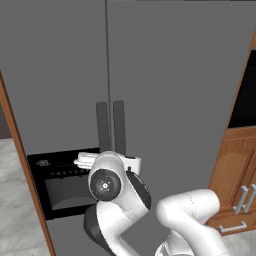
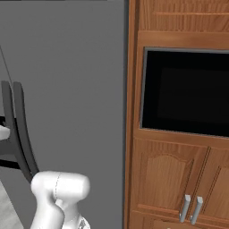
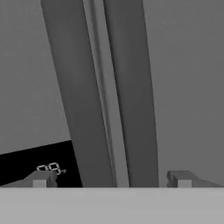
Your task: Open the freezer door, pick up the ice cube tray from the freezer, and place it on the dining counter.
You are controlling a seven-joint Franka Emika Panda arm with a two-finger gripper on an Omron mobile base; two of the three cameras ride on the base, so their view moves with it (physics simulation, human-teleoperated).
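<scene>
Side-by-side fridge shut, both doors flush. The freezer door (image 1: 55, 90), tall matte grey w/ black water-dispenser panel (image 1: 62, 182) low on its face, sits to the left; the plain grey door (image 1: 175, 100) w/o panel is on the right. Two long dark curved vertical handles run side by side at the centre seam: freezer door's handle (image 3: 81, 109) left of seam, other door's handle (image 3: 131, 100) right of it. White arm is folded up in front of the fridge, wrist level w/ top of dispenser panel, hand pointed straight at the seam. Two-finger gripper (image 3: 111, 179) is spread wide, nothing between the tips; in the hand view the tips sit either side of both handles, so hand is centred on the seam rather than on the freezer handle alone. Can't tell how near the tips are to the handles; no contact visible. Judgement: pose reads as a pre-grasp approach, jaws held wide so a handle bar can pass between them; hand prob. needs to shift toward the freezer-side handle before closing, else it straddles both or catches the wrong one. Ice cube tray: presumably inside the freezer behind the closed door, hidden. Wooden cabinet column (image 2: 179, 179) w/ dark inset oven window (image 2: 185, 91) stands just right of fridge. Task at its first step: door not yet opened.
</scene>
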